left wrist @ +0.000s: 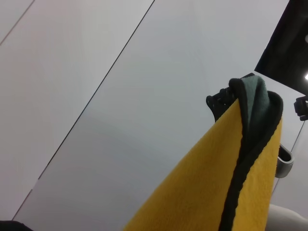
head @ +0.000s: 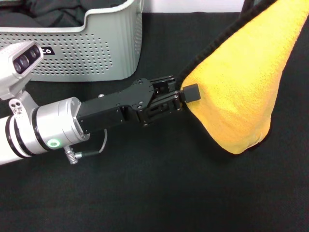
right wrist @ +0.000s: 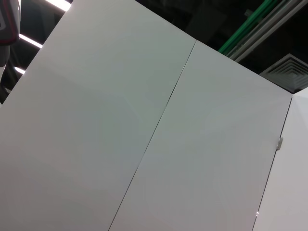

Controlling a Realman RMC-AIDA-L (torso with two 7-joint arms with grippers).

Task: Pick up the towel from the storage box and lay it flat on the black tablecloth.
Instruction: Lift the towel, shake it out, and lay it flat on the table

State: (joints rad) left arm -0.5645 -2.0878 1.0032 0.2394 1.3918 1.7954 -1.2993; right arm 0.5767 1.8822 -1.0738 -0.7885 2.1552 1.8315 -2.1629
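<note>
The left gripper [head: 186,96] reaches across the black tablecloth [head: 159,193], its fingers still part open at the black-trimmed edge of the towel [head: 241,92]. The towel hangs yellow side out above the tablecloth, lifted from its upper corner by something out of view. Farther back at the left stands the storage box [head: 96,48], dark cloth inside.

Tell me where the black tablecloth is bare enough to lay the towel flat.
Bare black tablecloth runs along the near edge, below the left tool and the hanging towel. A narrower bare strip lies between the storage box and the towel. It is crowded at the far left, where the box stands, and mid-left under the arm.
</note>
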